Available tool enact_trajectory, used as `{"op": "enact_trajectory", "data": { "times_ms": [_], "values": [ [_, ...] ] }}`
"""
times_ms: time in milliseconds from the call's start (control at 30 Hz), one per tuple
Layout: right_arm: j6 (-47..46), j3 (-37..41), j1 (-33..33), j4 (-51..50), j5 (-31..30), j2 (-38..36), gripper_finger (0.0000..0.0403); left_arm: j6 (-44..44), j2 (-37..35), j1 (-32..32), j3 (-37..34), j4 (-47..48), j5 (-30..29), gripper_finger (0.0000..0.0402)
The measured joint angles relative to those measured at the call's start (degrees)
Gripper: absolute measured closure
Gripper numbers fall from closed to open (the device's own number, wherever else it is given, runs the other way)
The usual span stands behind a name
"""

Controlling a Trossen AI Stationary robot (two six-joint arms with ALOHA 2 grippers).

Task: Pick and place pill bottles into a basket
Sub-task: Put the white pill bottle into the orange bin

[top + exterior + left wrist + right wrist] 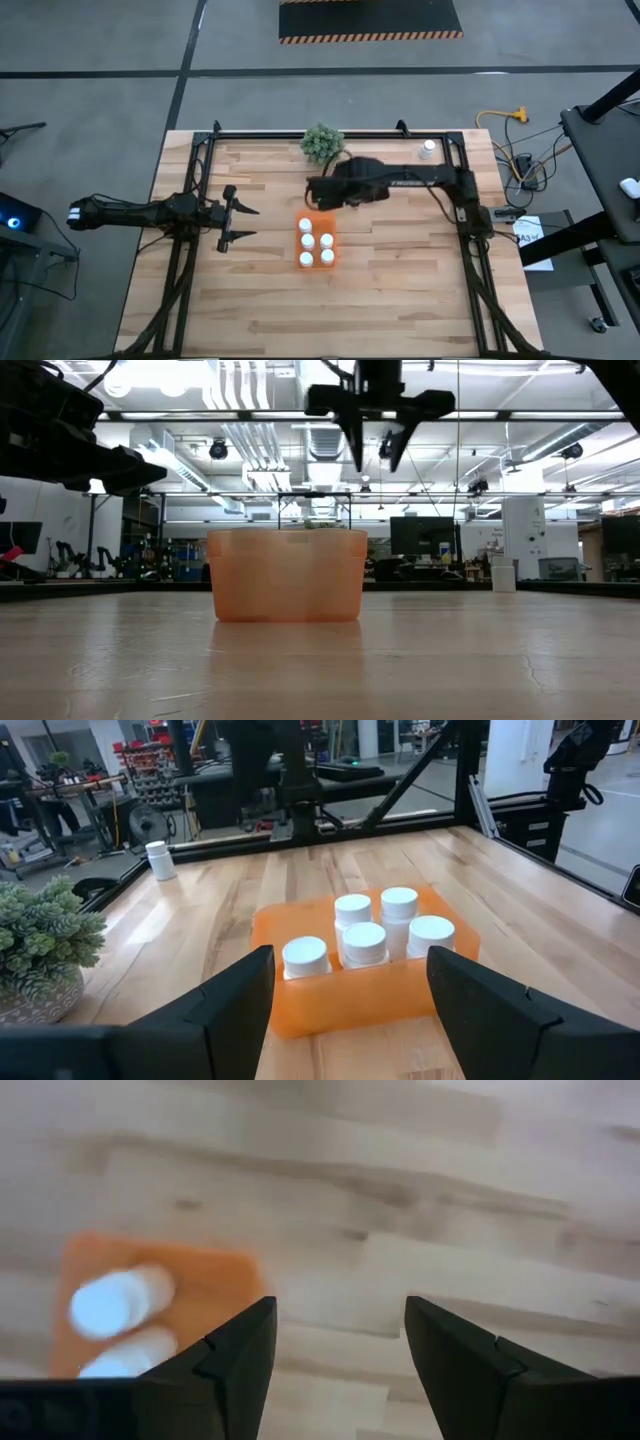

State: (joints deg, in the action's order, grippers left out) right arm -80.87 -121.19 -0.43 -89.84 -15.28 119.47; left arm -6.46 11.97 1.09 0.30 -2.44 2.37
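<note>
The orange basket (pixel 317 216) stands near the table's middle and holds several white pill bottles (pixel 316 248). It also shows in the low view (pixel 287 575) and the left wrist view (pixel 300 1010), where the bottles (pixel 364 942) stand upright. One more bottle (pixel 428 150) stands alone at the far right, also seen in the low view (pixel 503 576) and the left wrist view (pixel 158 860). My right gripper (pixel 312 190) hangs open and empty high above the table just beyond the basket's far end (pixel 375 450) (pixel 340 1350). My left gripper (pixel 252 222) is open and empty left of the basket (pixel 350 1010).
A small green potted plant (pixel 322 143) stands at the far edge, behind the basket and close to my right arm. It also shows in the left wrist view (pixel 40 940). Dark frame rails (pixel 190 180) run along the table's left, right and far sides.
</note>
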Motion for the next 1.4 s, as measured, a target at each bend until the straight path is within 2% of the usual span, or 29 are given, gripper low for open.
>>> {"op": "enact_trajectory", "data": {
  "times_ms": [133, 300, 467, 633, 767, 933, 1200, 1400],
  "values": [
    [-0.47, 8.05, -2.69, 0.06, 0.72, -5.07, 0.0192, 0.0, -0.08, 0.01, 0.0, -0.02, -0.01, 0.0157],
    [1.94, 24.38, -8.46, 3.97, 3.23, -13.47, 0.0192, 0.0, -0.08, 0.01, 0.0, -0.04, -0.01, 0.0157],
    [9.39, 40.13, -20.49, 12.53, 8.66, -26.04, 0.0192, 0.0, -0.09, -0.01, 0.0, -0.07, 0.0, 0.0157],
    [15.51, 50.98, -31.97, 22.67, 12.51, -37.59, 0.0192, 0.0, -0.04, -0.01, 0.0, -0.07, 0.0, 0.0157],
    [21.33, 55.86, -37.78, 24.39, 13.33, -42.75, 0.0192, 0.0, -0.09, -0.01, 0.0, -0.07, -0.02, 0.0157],
    [31.54, 59.23, -45.94, 24.32, 13.88, -45.26, 0.0192, 0.0, -0.07, -0.01, 0.0, -0.06, 0.0, 0.0157],
    [47.38, 59.81, -54.88, 28.83, 14.01, -41.73, 0.0192, 0.0, -0.02, -0.01, 0.0, -0.04, -0.02, 0.0157],
    [48.54, 59.38, -56.06, 28.82, 14.02, -38.75, 0.0192, 0.0, -0.06, -0.01, 0.0, -0.07, -0.01, 0.0157]
  ]
}}
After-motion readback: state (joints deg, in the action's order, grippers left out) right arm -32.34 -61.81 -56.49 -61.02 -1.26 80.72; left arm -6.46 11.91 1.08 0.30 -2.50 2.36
